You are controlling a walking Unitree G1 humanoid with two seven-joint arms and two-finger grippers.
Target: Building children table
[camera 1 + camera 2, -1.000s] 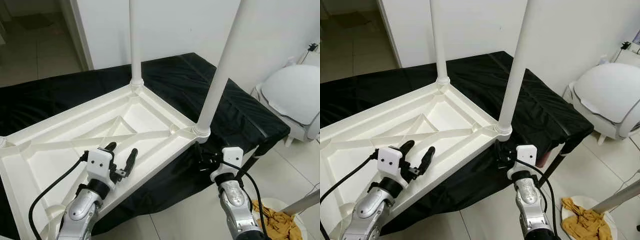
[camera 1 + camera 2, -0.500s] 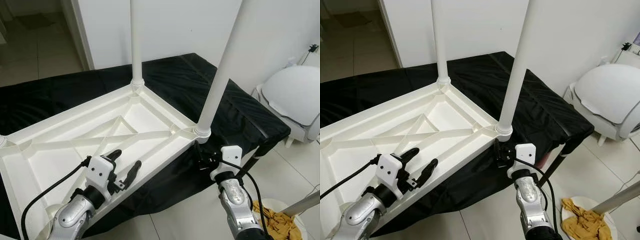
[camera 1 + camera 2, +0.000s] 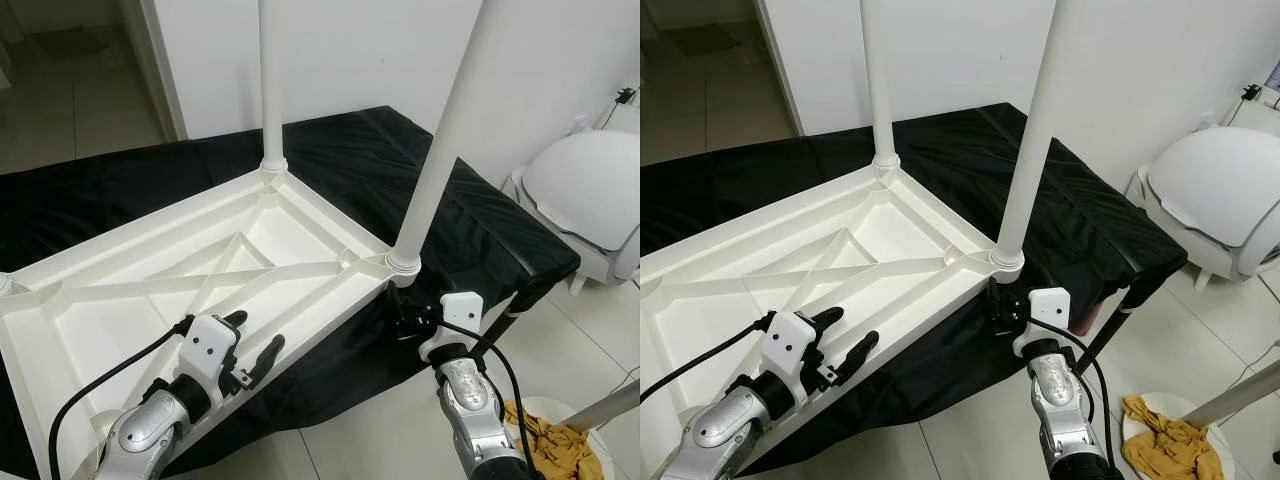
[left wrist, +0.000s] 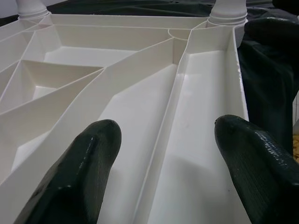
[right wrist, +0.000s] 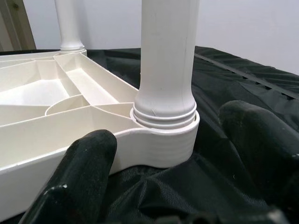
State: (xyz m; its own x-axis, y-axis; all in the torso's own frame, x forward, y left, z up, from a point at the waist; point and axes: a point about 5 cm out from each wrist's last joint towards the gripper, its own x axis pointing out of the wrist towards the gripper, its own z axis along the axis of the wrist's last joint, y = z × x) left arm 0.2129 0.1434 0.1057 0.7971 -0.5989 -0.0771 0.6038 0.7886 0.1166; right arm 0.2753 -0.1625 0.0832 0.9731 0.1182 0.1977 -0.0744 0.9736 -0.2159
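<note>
A white plastic tabletop [image 3: 150, 290] lies upside down on a surface draped in black cloth [image 3: 340, 150]. Two white legs stand upright in its corner sockets, one at the far corner [image 3: 269, 90] and one at the near right corner [image 3: 438, 150]. My left gripper [image 3: 252, 338] is open, its fingers straddling an inner rib just inside the tabletop's near rim [image 4: 205, 93]. My right gripper [image 3: 398, 315] is open just below the near right socket [image 5: 163, 135], one finger on each side of it. I cannot tell whether either gripper touches the plastic.
A white domed appliance [image 3: 590, 190] stands on the tiled floor to the right. A white bucket holding yellow cloth [image 3: 545, 435] sits at the lower right, with a metal rod [image 3: 605, 408] beside it. A doorway [image 3: 80, 70] opens at the upper left.
My left gripper has drawn back and down from over the tabletop's inside toward its near rim. The right gripper has stayed at the socket.
</note>
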